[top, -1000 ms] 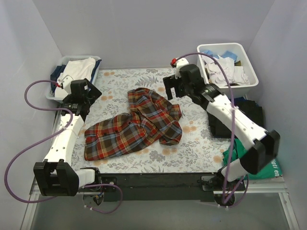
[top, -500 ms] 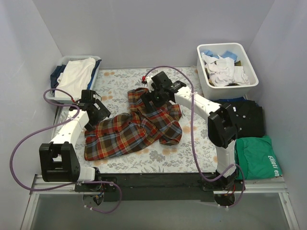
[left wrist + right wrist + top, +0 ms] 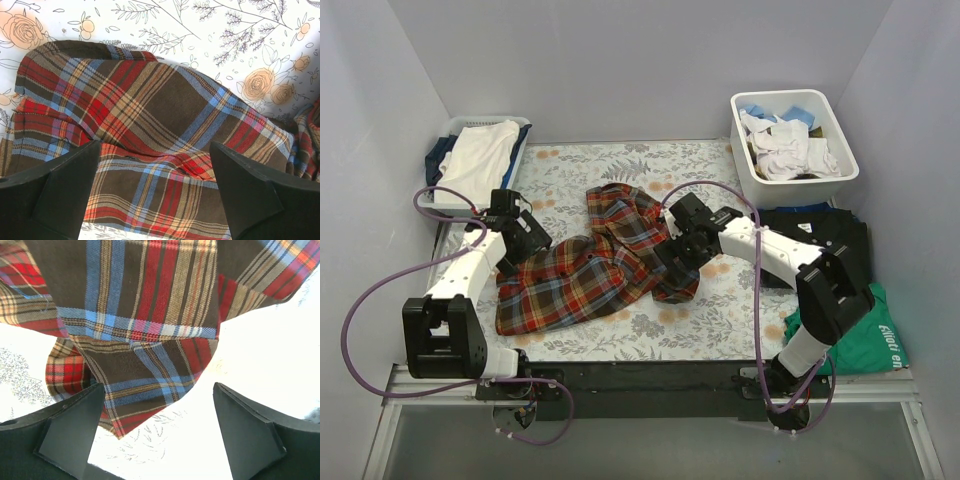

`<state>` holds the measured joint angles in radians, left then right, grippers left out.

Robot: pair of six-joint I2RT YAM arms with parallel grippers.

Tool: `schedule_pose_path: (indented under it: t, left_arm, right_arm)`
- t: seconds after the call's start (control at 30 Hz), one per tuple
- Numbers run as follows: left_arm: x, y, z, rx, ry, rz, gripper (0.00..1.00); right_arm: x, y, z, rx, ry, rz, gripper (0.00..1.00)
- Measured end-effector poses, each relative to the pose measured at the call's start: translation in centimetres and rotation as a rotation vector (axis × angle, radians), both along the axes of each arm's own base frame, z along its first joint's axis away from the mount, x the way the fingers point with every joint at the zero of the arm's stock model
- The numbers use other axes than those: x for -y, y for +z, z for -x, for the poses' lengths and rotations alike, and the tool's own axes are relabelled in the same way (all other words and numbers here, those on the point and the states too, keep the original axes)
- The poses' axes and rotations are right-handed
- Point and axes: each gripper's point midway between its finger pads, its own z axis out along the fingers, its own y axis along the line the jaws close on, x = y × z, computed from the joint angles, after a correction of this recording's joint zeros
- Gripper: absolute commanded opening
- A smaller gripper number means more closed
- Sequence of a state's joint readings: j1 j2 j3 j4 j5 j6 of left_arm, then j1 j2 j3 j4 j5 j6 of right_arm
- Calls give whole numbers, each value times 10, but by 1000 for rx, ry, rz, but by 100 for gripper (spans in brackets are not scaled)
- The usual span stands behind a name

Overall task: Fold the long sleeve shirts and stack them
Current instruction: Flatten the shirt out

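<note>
The plaid shirt (image 3: 600, 265) was found crumpled at mid-frame on the table (image 3: 620, 165). The left gripper (image 3: 527, 247) was held over its left edge, fingers spread (nothing pinched). The right gripper (image 3: 672, 258) was held over its right edge, likewise spread. Black garments (image 3: 835, 240) were seen at the right.

Passable over floral-print table cover (image 3: 620, 160) at far edge; blocked mid-table by crumpled red-brown plaid flannel shirt (image 3: 585, 275), far-right by white plastic tub (image 3: 805, 185).
</note>
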<state>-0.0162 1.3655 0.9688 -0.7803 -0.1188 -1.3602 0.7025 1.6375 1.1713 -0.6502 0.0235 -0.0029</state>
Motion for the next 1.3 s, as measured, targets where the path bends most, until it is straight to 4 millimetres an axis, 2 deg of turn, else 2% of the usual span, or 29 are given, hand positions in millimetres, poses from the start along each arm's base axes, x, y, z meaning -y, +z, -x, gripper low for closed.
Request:
schedule_pose_path:
  t: [0.1,0.23,0.3,0.33,0.4,0.43,0.57,0.63,0.7,0.77,0.9,1.0,1.07,1.2,1.3]
  left_arm:
    - [0,-2,1,-2,-4,1,93]
    - [0,-2,1,-1,-5,1,93]
    - [1,-2,0,1,-5,2,93]
    - [1,-2,0,2,-5,2,93]
    - [1,-1,0,3,-4,2,93]
    - [1,-1,0,6,-4,2,93]
    - [1,6,-1,29,-3,3,93]
    - [1,10,-1,44,-3,3,94]
    - [1,14,-2,59,-5,2,94]
    - [0,20,-4,79,-14,-2,94]
    - [2,33,-14,123,-43,-5,92]
    - [12,37,-19,147,-86,37,90]
    - [26,40,-20,161,-137,87,90]
    - [61,43,-16,168,-248,160,91]
    - [89,41,-6,153,-338,216,91]
  right_arm:
    - [-1,-7,2,-17,-6,0,95]
    - [-14,-22,-3,-57,-8,-21,85]
    - [-21,-31,-4,-86,-2,-30,65]
    - [-24,-37,-3,-103,-3,-36,39]
    - [-26,-41,-1,-120,9,-37,9]
    - [-26,-41,0,-125,9,-40,1]
    - [-26,-34,-1,-108,0,-48,1]
    - [-24,-21,-4,-72,1,-54,1]
    - [-24,-1,-8,-15,4,-79,1]
    - [-23,33,-18,87,-7,-116,1]
    - [-13,113,-47,352,-95,-199,1]
    - [4,168,-75,521,-227,-268,1]
    - [14,193,-96,595,-321,-294,1]
    - [20,213,-138,662,-451,-282,1]
    - [6,204,-180,673,-506,-262,1]
